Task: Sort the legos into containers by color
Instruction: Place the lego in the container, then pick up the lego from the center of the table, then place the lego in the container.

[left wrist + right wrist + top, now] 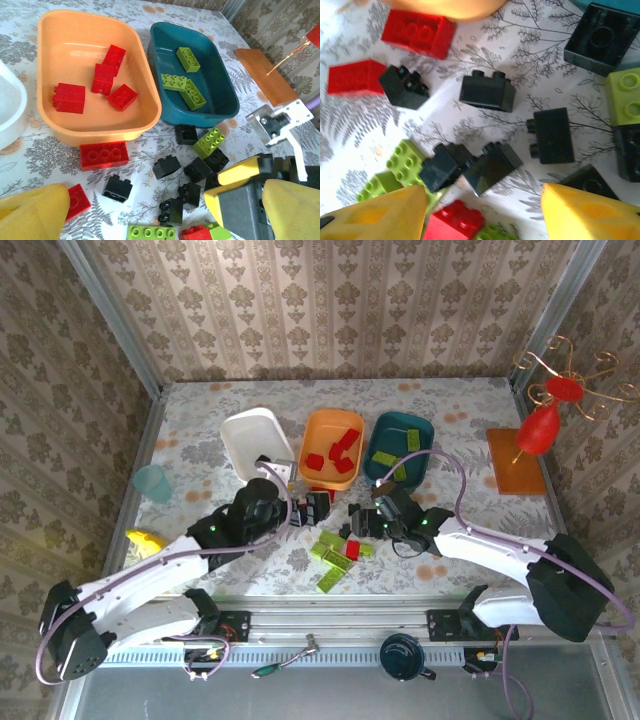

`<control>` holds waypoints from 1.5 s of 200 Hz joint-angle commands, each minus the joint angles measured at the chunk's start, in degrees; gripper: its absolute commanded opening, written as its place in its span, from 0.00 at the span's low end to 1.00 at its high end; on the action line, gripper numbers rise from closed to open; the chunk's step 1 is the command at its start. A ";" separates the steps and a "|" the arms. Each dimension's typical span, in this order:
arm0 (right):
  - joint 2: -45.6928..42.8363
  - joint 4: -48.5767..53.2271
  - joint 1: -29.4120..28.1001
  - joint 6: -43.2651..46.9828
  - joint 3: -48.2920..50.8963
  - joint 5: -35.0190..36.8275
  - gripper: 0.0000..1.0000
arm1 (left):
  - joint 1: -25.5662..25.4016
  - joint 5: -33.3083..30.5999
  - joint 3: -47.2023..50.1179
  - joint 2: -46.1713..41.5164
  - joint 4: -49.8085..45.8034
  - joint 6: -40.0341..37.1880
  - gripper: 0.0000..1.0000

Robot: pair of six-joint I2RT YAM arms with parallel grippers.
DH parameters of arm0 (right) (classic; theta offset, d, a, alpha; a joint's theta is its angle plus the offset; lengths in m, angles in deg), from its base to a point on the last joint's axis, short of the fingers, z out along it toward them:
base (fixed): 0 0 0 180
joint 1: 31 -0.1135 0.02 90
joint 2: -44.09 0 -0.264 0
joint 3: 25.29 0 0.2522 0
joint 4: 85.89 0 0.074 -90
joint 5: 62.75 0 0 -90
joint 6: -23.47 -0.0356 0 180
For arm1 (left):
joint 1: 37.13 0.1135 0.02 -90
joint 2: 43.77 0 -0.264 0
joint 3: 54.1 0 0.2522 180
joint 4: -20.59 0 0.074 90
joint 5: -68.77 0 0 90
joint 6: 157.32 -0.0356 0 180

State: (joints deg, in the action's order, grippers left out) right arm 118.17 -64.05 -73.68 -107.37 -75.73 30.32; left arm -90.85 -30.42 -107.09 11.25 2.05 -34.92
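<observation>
From the left wrist camera I see the orange tub (151, 102), smooth glossy plastic with rounded corners, holding four red bricks (68, 97) with studded tops. Just beside it, the dark teal tub (225, 100) of the same shape holds three lime-green bricks (188, 59). The white tub (10, 115) is cut off at the frame's left edge, so I get only a curved piece of rim.

The loose legos (166, 166) lie on the worktop (45, 160), a cloth printed with grey ferns, just in front of the orange and teal tubs. Among them are a long red brick (104, 155), a lime-green one and small black cube-like ones.

The left jaws are released: their matte yellow fingers (30, 215) sit wide apart at the bottom corners, with only the bricks on the cloth below. The right jaws also stand apart, their wedge-shaped yellow fingers (375, 215) flanking two shiny black bricks (490, 167) that touch each other. They grasp nothing I can make out.

The right wrist picture is blurred, and a red brick (452, 222) between those fingers is cropped by the bottom edge. From above, both arms cover part of the pile, so I cannot count the loose pieces.
</observation>
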 commanded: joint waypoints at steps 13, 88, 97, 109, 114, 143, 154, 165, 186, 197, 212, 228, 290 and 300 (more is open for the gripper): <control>4.69 -2.28 -2.65 -12.41 -2.91 5.85 0.61 | -1.40 -6.82 2.70 -4.29 -3.91 1.55 1.00; 9.98 -1.79 -3.00 -21.75 -3.56 8.93 0.57 | -1.61 -10.01 5.81 -12.35 -9.98 2.22 1.00; 10.75 -1.12 -2.96 -21.76 -4.18 9.35 0.57 | -1.59 -10.68 6.00 -13.34 -10.88 2.22 1.00; 11.95 0.27 -2.90 -21.91 -4.91 9.55 0.57 | -1.63 -11.74 5.93 -14.67 -12.57 2.20 1.00; 12.35 0.52 -2.84 -21.95 -5.04 9.56 0.56 | -1.68 -12.18 5.84 -15.31 -13.28 2.06 1.00; 14.00 -0.01 -2.67 -22.27 -4.54 8.99 0.49 | -1.71 -15.16 5.30 -19.87 -17.03 1.13 1.00; 14.33 0.06 -2.54 -22.06 -4.54 8.88 0.44 | -1.71 -15.93 5.34 -21.54 -17.87 0.87 1.00; 13.98 0.27 -2.50 -21.69 -4.47 8.96 0.38 | -1.60 -16.05 5.30 -23.06 -18.53 0.58 1.00; 11.70 0.85 -2.50 -20.06 -4.18 9.62 0.31 | -1.54 -16.38 5.04 -24.83 -20.04 0.12 1.00; 10.09 1.64 -2.43 -18.80 -4.34 9.98 0.27 | -1.49 -16.56 4.88 -25.38 -20.76 -0.19 1.00; 7.33 2.78 -2.45 -16.82 -4.37 10.26 0.23 | -1.49 -17.13 4.86 -26.01 -21.78 -0.23 1.00; 3.18 4.07 -2.47 -14.29 -4.68 10.37 0.20 | -1.57 -17.43 5.03 -26.55 -22.61 -0.19 1.00; 5.10 -1.12 -2.45 3.96 -18.53 -3.11 0.19 | -1.54 -17.71 6.15 -28.05 -25.82 1.46 1.00; 10.92 -2.79 -2.50 6.66 -23.20 -8.29 0.19 | -1.57 -17.64 6.32 -28.30 -26.50 2.19 1.00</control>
State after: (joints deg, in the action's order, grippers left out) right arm 120.60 -62.11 -76.21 -111.02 -90.47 33.16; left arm -92.22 -47.03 -101.82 -15.94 -21.53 -34.00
